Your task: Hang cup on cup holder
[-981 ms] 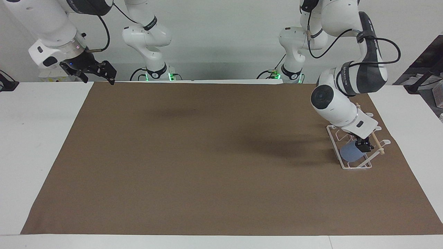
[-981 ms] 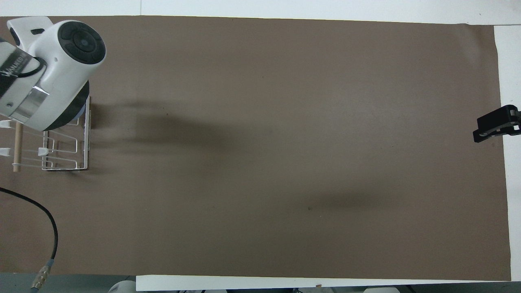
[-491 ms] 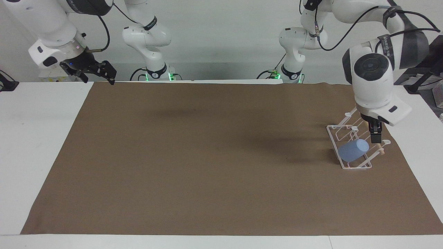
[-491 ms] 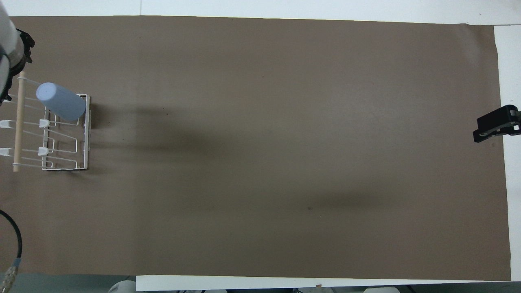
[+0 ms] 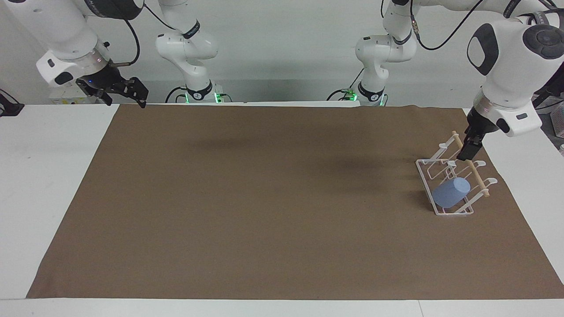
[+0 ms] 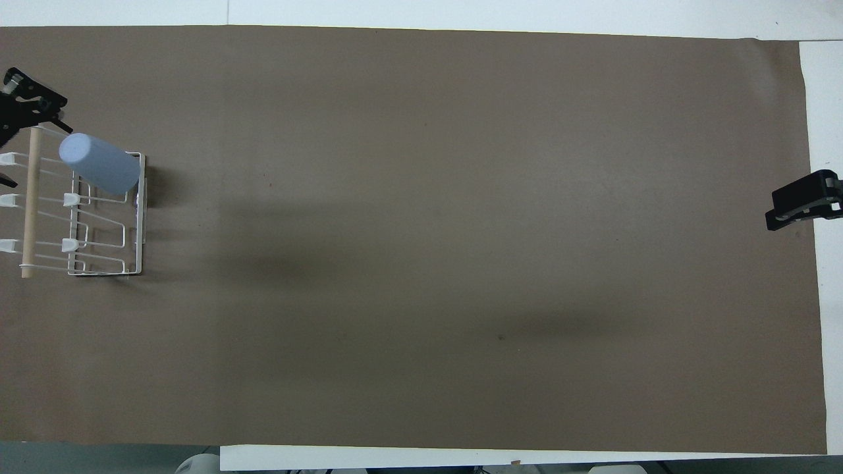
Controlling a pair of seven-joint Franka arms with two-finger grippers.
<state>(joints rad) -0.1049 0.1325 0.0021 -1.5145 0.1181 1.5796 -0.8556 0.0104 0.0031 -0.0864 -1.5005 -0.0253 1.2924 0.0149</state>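
The light-blue cup (image 5: 450, 192) hangs mouth-down and tilted on a slanted prong of the white wire cup holder (image 5: 446, 212), at the end of the rack farthest from the robots. It also shows in the overhead view (image 6: 99, 163), on the cup holder (image 6: 105, 268). My left gripper (image 5: 466, 152) is open and empty, up in the air over the wooden dowel (image 5: 476, 176), clear of the cup. It shows at the edge of the overhead view (image 6: 26, 110). My right gripper (image 5: 134, 91) waits near the middle of the mat's edge at the right arm's end.
A brown mat (image 5: 273, 202) covers most of the white table (image 5: 44, 185). The cup holder stands on the mat at the left arm's end, close to the mat's edge. Its other prongs (image 6: 69, 245) carry nothing.
My left gripper let go of the cup on the prong, then rose, still over the rack. The cup stays on the rack. The right arm has not moved.
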